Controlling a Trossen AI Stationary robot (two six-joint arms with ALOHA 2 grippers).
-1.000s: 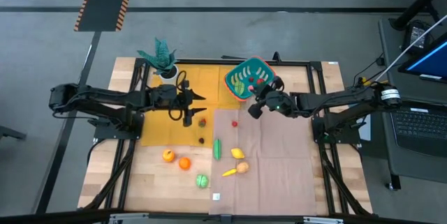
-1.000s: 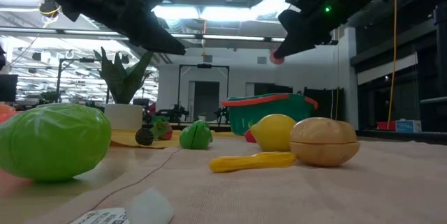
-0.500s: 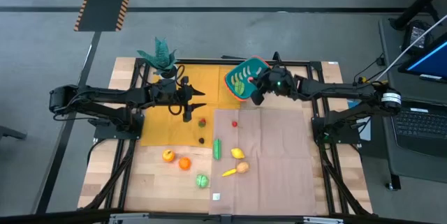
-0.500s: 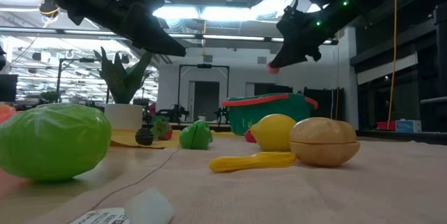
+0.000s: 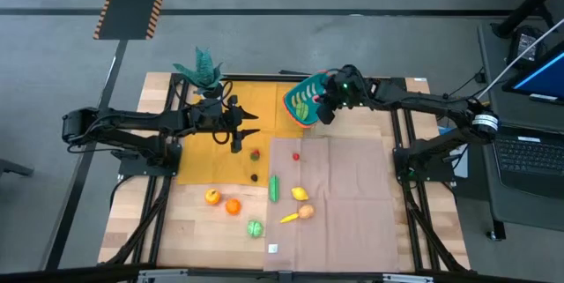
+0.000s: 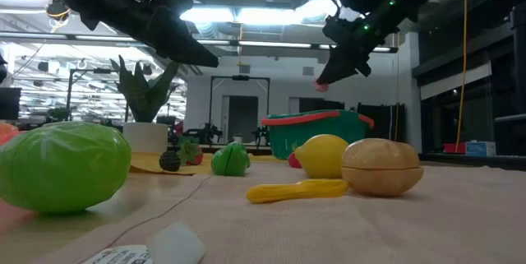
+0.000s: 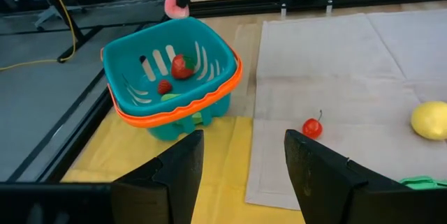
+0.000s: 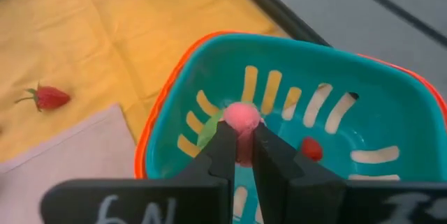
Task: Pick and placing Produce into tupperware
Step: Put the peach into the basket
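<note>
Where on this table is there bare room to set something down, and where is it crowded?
Free: the beige cloth right of the lemon, and the wood left of the two oranges. Crowded: the front-centre produce cluster, and the back, where the right gripper holds a pink piece over the tupperware.

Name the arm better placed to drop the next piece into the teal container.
Right. The right gripper hangs over the teal container, jaws shut on a pink piece. The left gripper is empty, over the yellow mat, short of the container.
</note>
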